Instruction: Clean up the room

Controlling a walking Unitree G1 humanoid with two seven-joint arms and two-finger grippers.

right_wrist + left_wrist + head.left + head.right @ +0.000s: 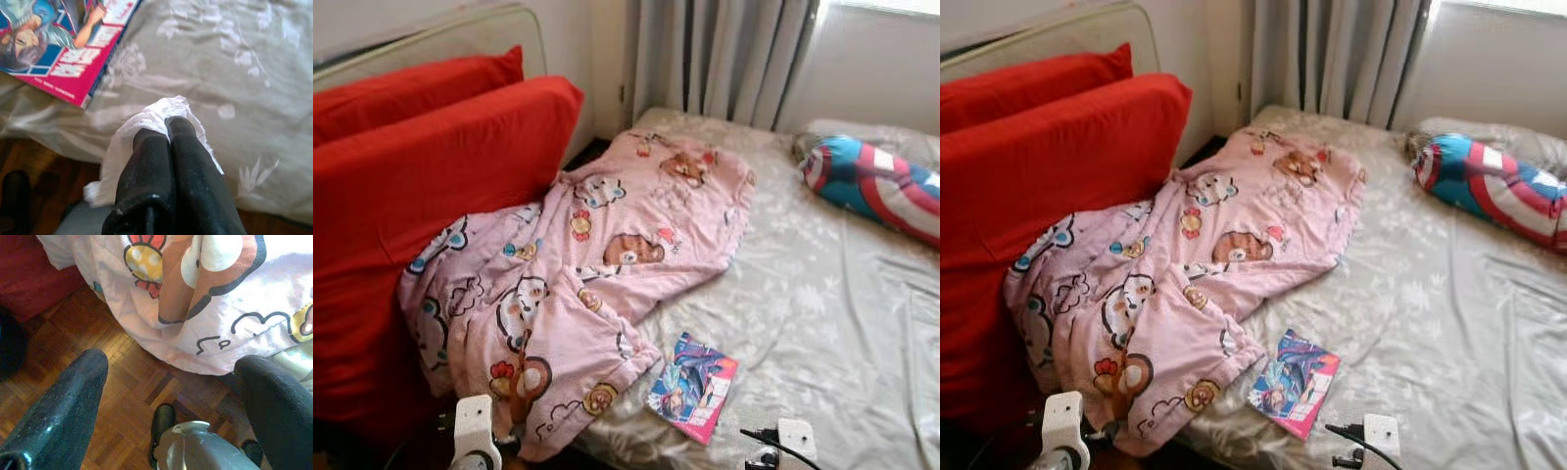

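A pink cartoon-print blanket lies rumpled across the bed's left side and hangs over its near corner. A pink and blue comic book rests on the grey floral sheet near the front edge. My left gripper is open, high over the wooden floor in front of the blanket's hanging hem. My right gripper is shut on a crumpled white tissue, held at the bed's front edge beside the comic book. Both wrists show at the bottom of the eye views.
Two large red cushions lean against the headboard on the left. A blue, red and white shield-print bolster lies at the back right. Grey curtains hang behind the bed. My own foot stands on the parquet.
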